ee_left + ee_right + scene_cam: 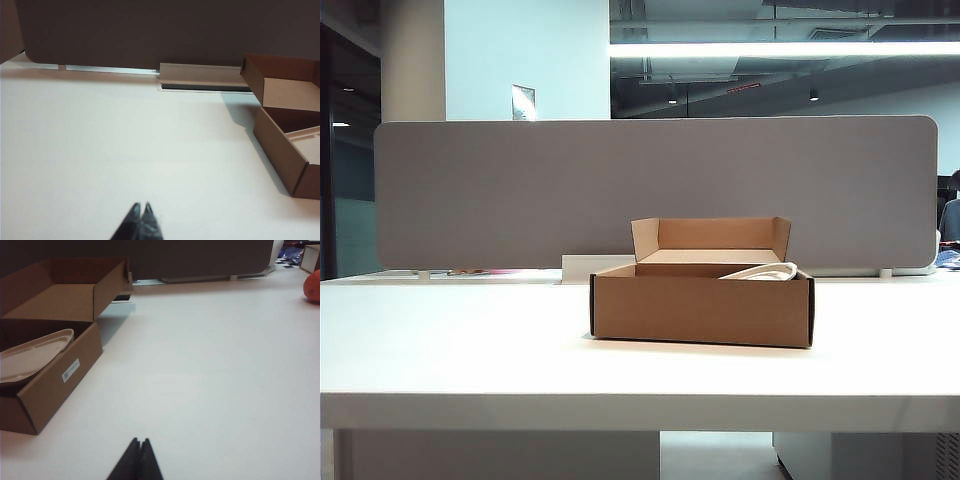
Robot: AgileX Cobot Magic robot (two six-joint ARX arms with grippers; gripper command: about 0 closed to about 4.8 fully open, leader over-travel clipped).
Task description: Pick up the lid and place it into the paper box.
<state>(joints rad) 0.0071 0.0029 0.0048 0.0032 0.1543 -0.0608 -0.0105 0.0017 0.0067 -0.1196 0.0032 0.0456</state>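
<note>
Paper box [701,308] sits on the white table [450,340] just right of centre in the exterior view, upright flap [710,234] at its far side — 12 o'clock from the box body. The lid [760,272] is in the box, tilted: one rounded end pokes above the box's top edge on the right, around 1 o'clock from the box centre. Neither arm shows in the exterior view.

Left wrist view: left gripper [141,206] hangs low over bare table w/ its dark fingertips pressed together, nothing between them. The box [280,150] is well apart from it, off at approx 2 o'clock in that picture, w/ a strip of the lid [309,142] visible inside.

Right wrist view: right gripper [139,441] also over bare table, tips together, nothing held. The box [55,375] lies approx 10 o'clock from it in that picture, white label [70,370] on its side wall; the lid [30,355] leans inside w/ its upper edge resting on that wall's rim. An orange object [312,286] sits at the far edge — too cropped to identify. Grey divider panel [650,190] runs behind the table.
</note>
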